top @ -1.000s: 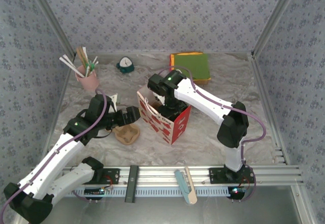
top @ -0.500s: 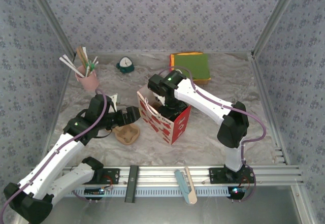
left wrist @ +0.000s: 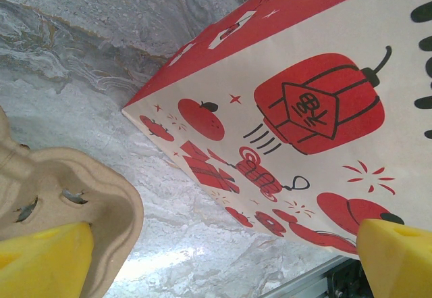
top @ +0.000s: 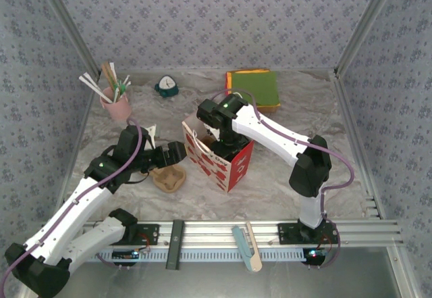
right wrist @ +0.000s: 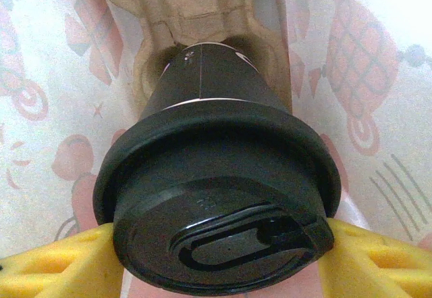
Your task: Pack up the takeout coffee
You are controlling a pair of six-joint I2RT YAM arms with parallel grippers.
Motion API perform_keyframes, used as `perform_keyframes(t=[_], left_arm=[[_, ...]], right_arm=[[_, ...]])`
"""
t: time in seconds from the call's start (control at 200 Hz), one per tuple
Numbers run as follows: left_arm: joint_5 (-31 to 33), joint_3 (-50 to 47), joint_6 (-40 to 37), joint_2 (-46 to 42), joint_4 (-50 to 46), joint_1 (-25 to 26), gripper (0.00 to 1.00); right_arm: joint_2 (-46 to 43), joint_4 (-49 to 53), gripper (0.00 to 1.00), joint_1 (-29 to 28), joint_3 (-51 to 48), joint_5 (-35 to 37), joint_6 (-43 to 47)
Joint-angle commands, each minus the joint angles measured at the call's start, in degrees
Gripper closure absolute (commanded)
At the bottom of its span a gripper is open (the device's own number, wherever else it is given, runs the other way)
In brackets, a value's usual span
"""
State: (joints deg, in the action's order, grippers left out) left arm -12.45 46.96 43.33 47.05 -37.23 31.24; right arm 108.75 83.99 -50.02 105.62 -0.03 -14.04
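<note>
The marbled table (top: 283, 176) carries a red-and-white printed paper bag (top: 214, 165) standing upright at its centre. Inside the bag sits 1 brown cardboard cup carrier (right wrist: 202, 14), and 1 dark paper coffee cup (right wrist: 202, 85) with a round black lid (right wrist: 216, 210) stands in a well of that carrier. The right gripper (right wrist: 216, 261) reaches down into the bag; its 2 yellow pads (right wrist: 57, 264) press against opposite sides of the lid, so the jaws are partly closed and grip the cup.

Just left of the bag, a second cardboard carrier (top: 169, 178) lies on the table. The left gripper (left wrist: 219, 264) hovers between it and the bag, jaws spread fully with nothing between them; 1 fingertip is over the carrier's edge.

At the back left, a pink cup (top: 118, 107) holds straws and sticks (top: 101, 82).
</note>
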Motion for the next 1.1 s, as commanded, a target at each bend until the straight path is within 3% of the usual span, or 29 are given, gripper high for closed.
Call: perform_keyframes(t=[0.0,1.094], left_arm=[[-0.65,1.04,-0.65,0.00,1.22,0.23,0.00],[-0.65,0.83,-0.66,0.42,1.83,0.26,0.00]], right_arm=[[-0.47,0.12,0.31,0.01,-1.18,0.92,-0.11],[-0.15,4.26,0.32,-0.91,6.26,1.02,-1.51]])
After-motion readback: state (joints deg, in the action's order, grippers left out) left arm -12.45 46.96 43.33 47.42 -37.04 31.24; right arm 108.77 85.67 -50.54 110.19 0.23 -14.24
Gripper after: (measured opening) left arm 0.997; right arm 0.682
